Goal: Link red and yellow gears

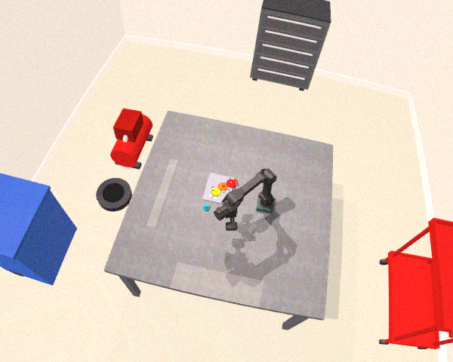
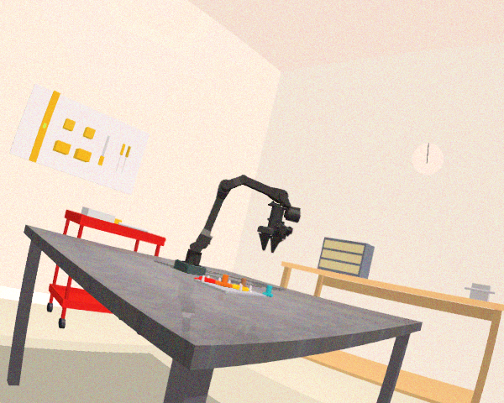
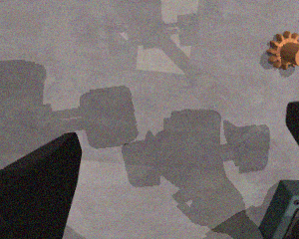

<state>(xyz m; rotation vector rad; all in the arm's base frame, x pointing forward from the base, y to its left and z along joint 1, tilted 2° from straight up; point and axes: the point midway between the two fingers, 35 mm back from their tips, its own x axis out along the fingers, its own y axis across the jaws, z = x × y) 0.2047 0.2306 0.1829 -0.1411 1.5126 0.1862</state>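
The red gear (image 1: 231,183) (image 2: 207,280) and the striped yellow gear (image 1: 216,191) (image 2: 242,288) are on the grey board (image 1: 211,179). An orange gear (image 1: 223,185) (image 2: 224,283) with an upright handle stands between them; the views are too small to tell whether it sits fully flat. A loose cyan gear (image 1: 206,207) (image 2: 268,291) stands on the table just off the board. A loose brown-orange gear (image 3: 285,50) stands on the table at the upper right of the wrist view; the arm hides it in the top view. My gripper (image 2: 268,251) (image 3: 183,127) is open and empty, high above the table.
The arm's base (image 1: 265,205) (image 2: 190,266) (image 3: 289,206) stands on the table (image 1: 254,140) to the board's right in the top view. The forearm passes over the board's near right corner in that view. Several short pegs show on the board. Arm shadows fall across the table.
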